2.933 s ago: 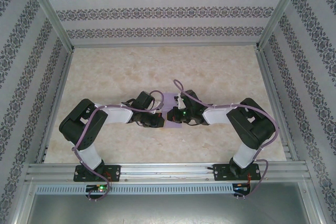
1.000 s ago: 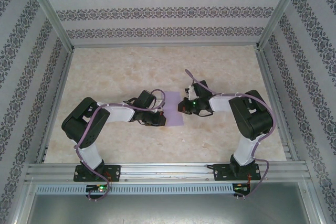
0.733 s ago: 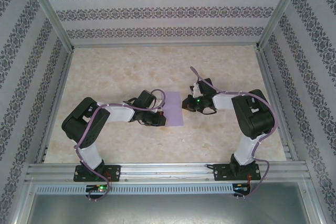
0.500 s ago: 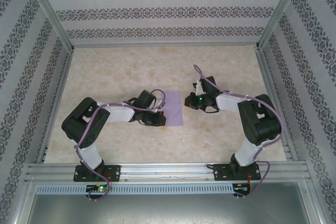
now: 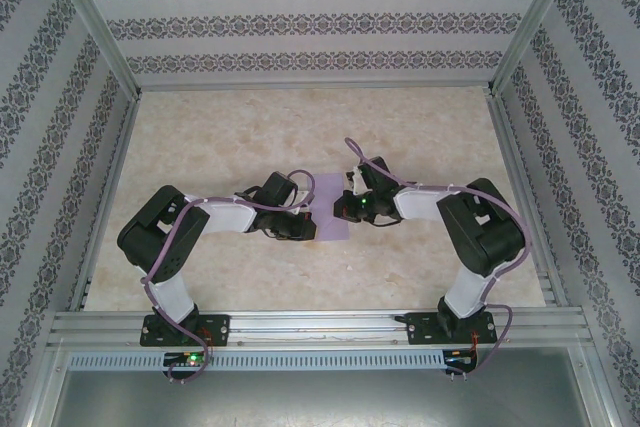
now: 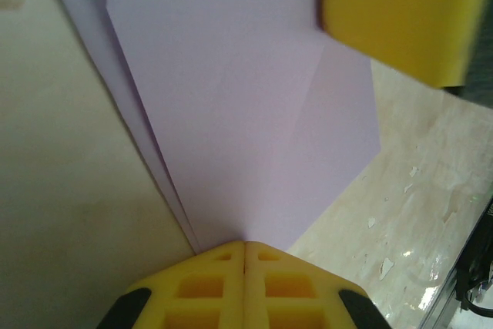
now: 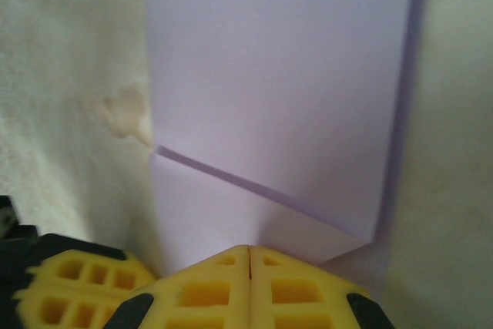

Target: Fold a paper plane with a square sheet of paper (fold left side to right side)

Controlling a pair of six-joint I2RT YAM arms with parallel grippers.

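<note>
The square sheet of paper lies flat mid-table, lavender and folded into overlapping layers. In the left wrist view the paper spreads ahead with a faint diagonal crease and a stacked left edge. My left gripper is shut, tips down on its near edge; from above the left gripper sits at the sheet's left side. My right gripper is shut too, tips on the paper just below a slanted flap edge. From above the right gripper rests on the sheet's right side. No paper plane shape shows.
The marble-patterned tabletop has open room behind and to both sides of the paper. Aluminium rails run along the near edge, and patterned walls close in three sides. A pale chip marks the table by the paper.
The right arm drifted away to the right of the paper, then came back onto its right side. The left arm and the paper stayed put.
</note>
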